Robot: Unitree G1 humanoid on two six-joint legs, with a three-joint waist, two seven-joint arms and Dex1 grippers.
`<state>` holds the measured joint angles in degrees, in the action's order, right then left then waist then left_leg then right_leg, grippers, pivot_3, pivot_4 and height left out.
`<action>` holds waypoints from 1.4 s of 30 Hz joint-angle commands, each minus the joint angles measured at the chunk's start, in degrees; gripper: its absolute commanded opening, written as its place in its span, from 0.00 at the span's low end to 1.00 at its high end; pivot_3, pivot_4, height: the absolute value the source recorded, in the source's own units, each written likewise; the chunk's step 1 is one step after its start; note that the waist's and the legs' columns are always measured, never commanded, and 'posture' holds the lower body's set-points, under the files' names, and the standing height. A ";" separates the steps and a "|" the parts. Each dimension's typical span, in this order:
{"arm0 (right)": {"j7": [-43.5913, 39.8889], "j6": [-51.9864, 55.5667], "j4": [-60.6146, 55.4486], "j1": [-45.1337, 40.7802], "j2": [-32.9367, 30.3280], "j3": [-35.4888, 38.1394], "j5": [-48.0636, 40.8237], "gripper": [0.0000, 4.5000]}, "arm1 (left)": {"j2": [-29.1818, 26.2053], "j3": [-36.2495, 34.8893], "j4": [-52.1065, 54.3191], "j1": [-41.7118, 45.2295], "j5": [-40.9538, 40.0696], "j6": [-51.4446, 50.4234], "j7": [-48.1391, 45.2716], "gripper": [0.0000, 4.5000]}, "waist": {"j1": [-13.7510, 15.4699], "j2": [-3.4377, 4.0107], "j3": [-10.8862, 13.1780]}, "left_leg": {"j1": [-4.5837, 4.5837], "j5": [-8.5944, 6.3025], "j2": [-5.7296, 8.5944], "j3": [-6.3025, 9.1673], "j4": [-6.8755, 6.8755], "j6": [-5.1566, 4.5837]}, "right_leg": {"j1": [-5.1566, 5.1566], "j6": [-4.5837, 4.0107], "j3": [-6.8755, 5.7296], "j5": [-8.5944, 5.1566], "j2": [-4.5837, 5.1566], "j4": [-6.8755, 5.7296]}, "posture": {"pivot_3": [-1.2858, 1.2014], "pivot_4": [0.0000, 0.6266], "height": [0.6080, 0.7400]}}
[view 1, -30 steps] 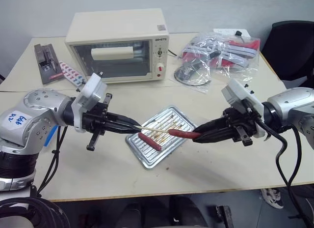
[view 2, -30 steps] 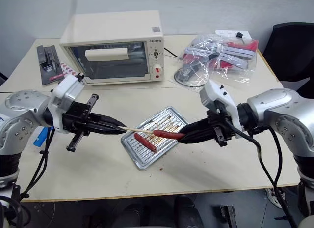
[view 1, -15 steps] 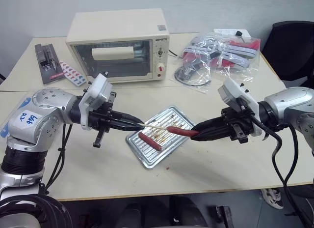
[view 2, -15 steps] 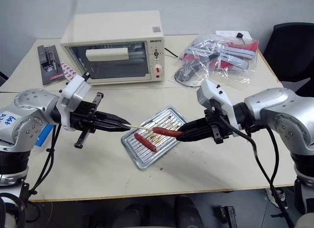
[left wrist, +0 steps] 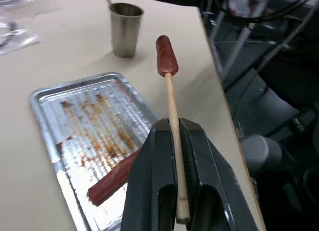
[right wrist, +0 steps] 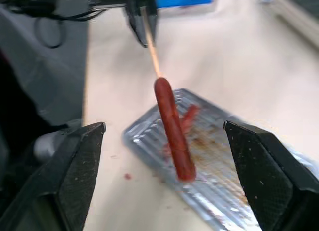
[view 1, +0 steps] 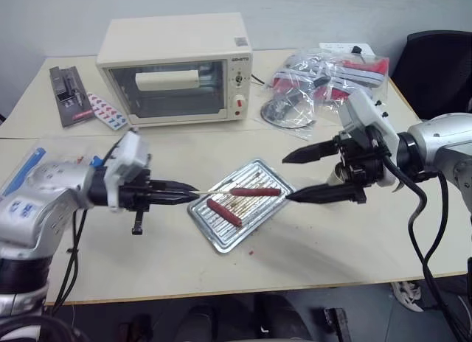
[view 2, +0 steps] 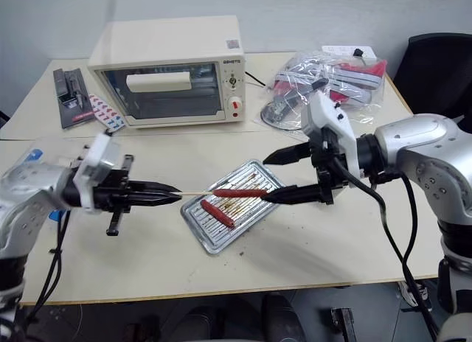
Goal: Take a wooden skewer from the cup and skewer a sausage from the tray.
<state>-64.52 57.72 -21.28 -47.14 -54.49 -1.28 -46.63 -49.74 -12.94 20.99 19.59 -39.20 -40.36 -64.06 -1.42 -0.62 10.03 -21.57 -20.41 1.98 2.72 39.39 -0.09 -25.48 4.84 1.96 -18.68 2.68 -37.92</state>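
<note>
My left gripper (left wrist: 175, 141) pinches the wooden skewer (left wrist: 172, 104) at its butt end, the sausage (view 1: 255, 191) impaled on the tip and hanging above the tray (view 1: 254, 172). Stick and sausage share one long axis, near level, pointing toward three o'clock in the head view. My right gripper (view 1: 299, 176) stands spread wide, clear of the sausage. The skewer looks thin and brittle, the sausage soft and probably greasy; hold stays at the bare butt. The cup (left wrist: 125, 30) seems well apart.

Beige table (view 1: 354, 239), pale wall (view 1: 310, 10), perhaps a black chair (view 1: 435, 69)
</note>
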 commanded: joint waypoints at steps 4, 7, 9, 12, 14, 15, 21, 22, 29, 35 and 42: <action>6.34 2.65 -1.89 -1.69 4.14 4.85 -4.79 0.99 | 6.58 -16.79 14.78 -12.76 -3.36 -3.24 18.67 0.00 | 0.10 0.00 0.00 | 0.00 0.00 0.00 -0.02 0.02 0.00 | 0.00 0.00 0.03 0.00 0.00 -0.04 | 0.52 0.24 1.00; 8.34 1.83 -2.15 -2.44 5.97 4.75 -5.02 0.99 | 10.47 -24.44 18.62 -17.87 -3.92 -4.37 26.79 0.00 | 0.25 -0.04 -0.02 | 0.01 -0.01 0.00 -0.02 0.02 -0.01 | 0.01 0.00 0.02 0.00 0.01 -0.01 | 0.52 0.24 1.00; 8.46 0.85 -1.77 -3.27 6.87 4.29 -4.82 0.99 | 13.70 -31.76 20.79 -22.04 -3.33 -4.45 32.32 0.00 | 0.30 -0.04 -0.02 | 0.01 -0.01 0.00 -0.02 0.05 -0.01 | 0.02 0.00 0.02 0.00 0.01 -0.03 | 0.52 0.24 1.00; 8.00 -0.65 -0.30 -4.41 8.03 2.88 -3.45 0.99 | 16.90 -40.62 19.84 -27.42 -1.71 -2.91 37.10 0.00 | 0.11 -0.04 -0.02 | 0.01 -0.02 -0.02 -0.02 0.03 0.00 | 0.02 0.00 0.00 0.00 -0.01 -0.01 | 0.52 0.24 1.00; 7.21 -1.45 0.71 -4.92 8.61 1.93 -2.96 0.99 | 17.86 -43.61 17.21 -29.24 -0.18 -1.40 39.44 0.00 | 0.13 -0.06 -0.03 | 0.02 -0.02 -0.01 -0.02 0.02 0.00 | 0.02 0.00 0.00 0.00 -0.01 -0.01 | 0.52 0.24 1.00; 6.84 -1.85 0.98 -5.12 8.86 1.46 -2.74 0.99 | 18.17 -44.28 15.90 -29.75 0.69 -0.57 40.34 0.00 | 0.26 -0.07 -0.04 | 0.02 -0.02 -0.01 -0.02 0.02 0.00 | 0.02 0.00 -0.01 0.00 -0.01 0.00 | 0.52 0.24 1.00; 5.41 -3.46 1.93 -7.04 10.29 -0.73 -0.96 0.99 | 18.30 -42.61 8.33 -28.93 4.82 1.16 46.28 0.00 | 1.56 -0.09 -0.05 | 0.05 -0.03 0.03 -0.02 0.07 -0.01 | 0.08 0.00 0.01 0.00 0.01 0.00 | 0.52 0.24 1.00; 5.13 -3.72 2.01 -7.14 10.26 -0.88 -0.68 0.99 | 18.11 -41.50 7.11 -28.79 5.83 1.41 46.87 0.00 | 1.61 -0.11 -0.07 | 0.04 -0.04 0.03 -0.01 0.07 -0.02 | 0.08 0.00 0.00 0.00 0.02 0.02 | 0.52 0.24 1.00; 4.75 -4.11 2.30 -6.30 9.77 -0.37 0.47 0.99 | 17.66 -38.22 -1.90 -23.01 9.39 1.14 53.73 0.00 | 1.40 -0.13 -0.08 | 0.05 -0.05 0.02 -0.01 0.04 -0.01 | 0.06 0.00 -0.02 0.00 0.02 0.01 | 0.52 0.24 1.00; 5.07 -3.64 1.94 -5.57 9.67 0.42 0.19 0.99 | 16.66 -34.16 -5.96 -20.24 10.71 3.06 53.04 0.00 | 1.36 -0.13 -0.08 | 0.05 -0.06 0.03 -0.02 0.00 0.00 | 0.06 0.00 -0.01 0.00 0.02 0.04 | 0.52 0.24 1.00; 4.75 -4.07 2.46 -5.46 9.65 0.78 0.46 1.00 | 12.95 -32.98 -10.37 -17.21 10.68 3.95 50.72 0.25 | 1.21 -0.15 -0.09 | 0.05 -0.05 0.03 -0.01 0.00 0.01 | 0.06 0.00 -0.02 0.00 0.02 0.04 | 0.52 0.24 1.00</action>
<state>-59.49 54.85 -17.90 -52.45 -44.23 -2.26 -45.90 -35.47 -44.40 9.56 2.80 -28.47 -37.69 -12.44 -0.20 -0.77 9.95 -21.52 -20.47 2.00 2.69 39.35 -0.08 -25.43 4.84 1.96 -18.68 2.70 -37.87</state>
